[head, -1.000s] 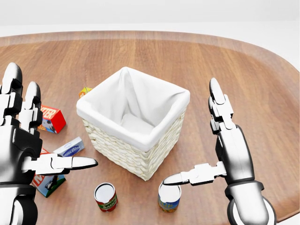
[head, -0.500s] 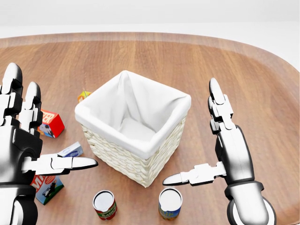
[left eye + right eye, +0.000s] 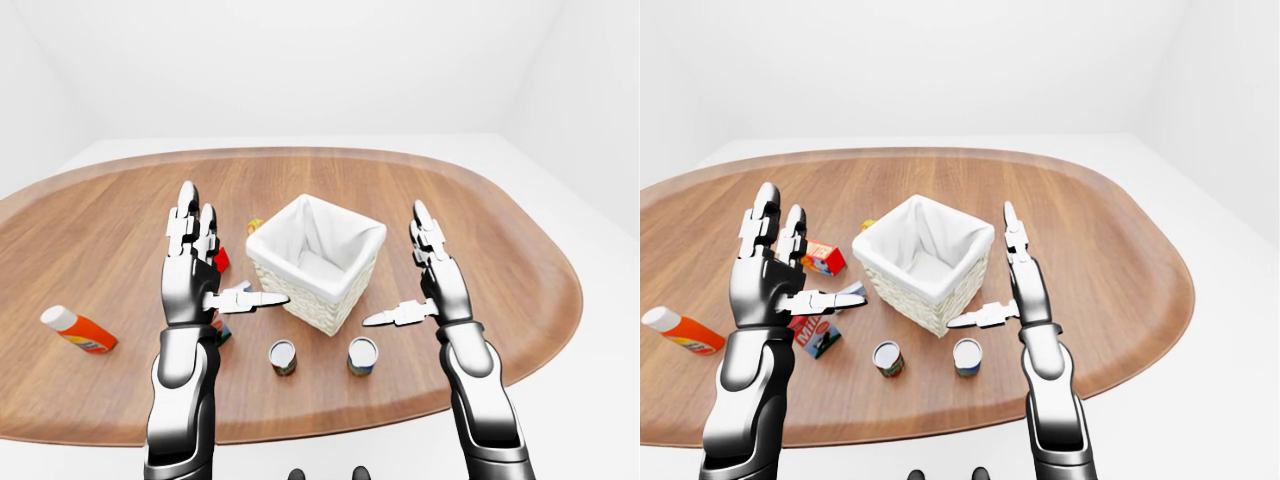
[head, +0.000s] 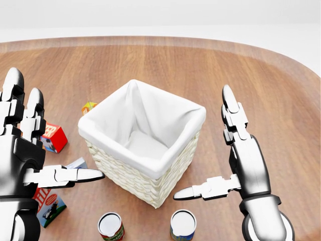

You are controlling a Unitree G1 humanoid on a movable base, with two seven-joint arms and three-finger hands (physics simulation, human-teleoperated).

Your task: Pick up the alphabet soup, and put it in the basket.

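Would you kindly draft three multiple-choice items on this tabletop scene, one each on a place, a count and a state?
1. In the head view, where do the cans stand relative to the basket?
A. Above it
B. Below it
C. Inside it

2. How many upright cans show on the table?
A. Two
B. One
C. Four

3. How are the two hands?
A. Both closed on cans
B. Left closed on a box
C. Both open, holding nothing

Answers:
1. B: the left can and the right can sit along the bottom edge, under the basket.
2. A: only those two cans appear in any view.
3. C: the left hand and the right hand have spread fingers with nothing between them.
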